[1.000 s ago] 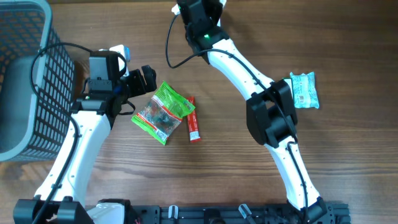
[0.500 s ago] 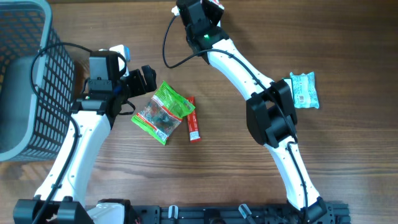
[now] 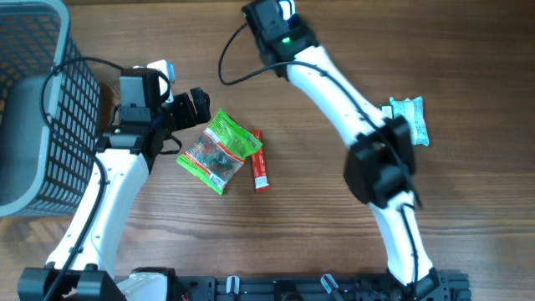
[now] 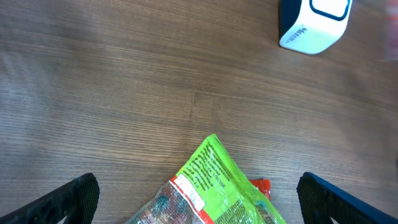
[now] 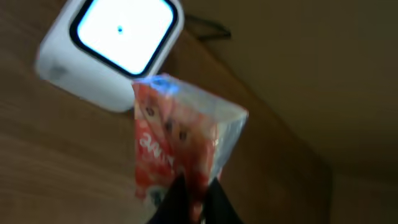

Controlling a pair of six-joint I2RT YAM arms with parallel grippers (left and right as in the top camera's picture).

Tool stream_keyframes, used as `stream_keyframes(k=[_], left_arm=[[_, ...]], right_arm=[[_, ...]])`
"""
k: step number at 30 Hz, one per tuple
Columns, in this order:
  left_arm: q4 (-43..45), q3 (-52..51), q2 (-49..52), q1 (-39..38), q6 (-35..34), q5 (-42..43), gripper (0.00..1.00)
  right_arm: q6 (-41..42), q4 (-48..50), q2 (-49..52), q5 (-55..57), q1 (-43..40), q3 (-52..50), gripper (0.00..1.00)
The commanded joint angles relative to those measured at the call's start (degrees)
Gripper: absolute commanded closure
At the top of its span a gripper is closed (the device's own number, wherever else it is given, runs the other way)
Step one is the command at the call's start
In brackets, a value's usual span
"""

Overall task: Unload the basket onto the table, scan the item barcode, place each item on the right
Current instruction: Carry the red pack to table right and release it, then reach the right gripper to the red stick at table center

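Note:
A red and white packet (image 5: 180, 134) hangs from my right gripper (image 5: 194, 194), whose fingers are shut on its lower edge. It is held just in front of the white scanner (image 5: 112, 50), whose window glows bright. The scanner (image 4: 314, 22) also stands at the top right of the left wrist view. In the overhead view my right gripper (image 3: 269, 15) is at the table's far edge. My left gripper (image 4: 202, 202) stands open above the table, with a green snack bag (image 4: 217, 190) lying between its wide fingertips, untouched.
The green snack bag (image 3: 219, 150) and a red stick packet (image 3: 260, 170) lie mid-table. A pale blue packet (image 3: 408, 121) lies at the right beside the right arm's elbow. A grey mesh basket (image 3: 33, 109) stands at the left edge.
The right arm has swung slightly to the right, its elbow moving toward the pale blue packet. The left arm and the packets on the table have not moved.

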Motion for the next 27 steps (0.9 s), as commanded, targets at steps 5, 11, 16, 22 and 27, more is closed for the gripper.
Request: stream_keyframes(k=[5,11,16,22,27], left_arm=[[0.22,0.31,-0.5,0.37,0.9,-0.35,0.0],[0.22,0.31,-0.5,0.37,0.9,-0.35,0.0],[0.22,0.31,-0.5,0.37,0.9,-0.35,0.0],[0.22,0.31,-0.5,0.37,0.9,-0.35,0.0],[0.22,0.31,-0.5,0.37,0.9,-0.35,0.0]], right_arm=[[20.2,-30.49,-13.44,-18.01,-6.54,0.59,0.93],[27.8,-42.45,-13.2,-26.1,-17.81,-4.57,0.96],[29.14,-40.59,-13.2,-25.97,-24.17,-14.86,0.96],[29.07,-35.5,-13.2,-26.01,-28.0,-24.52,0.0],[29.14,-30.77,-13.2,-33.51,-28.26,-26.21,0.0]])
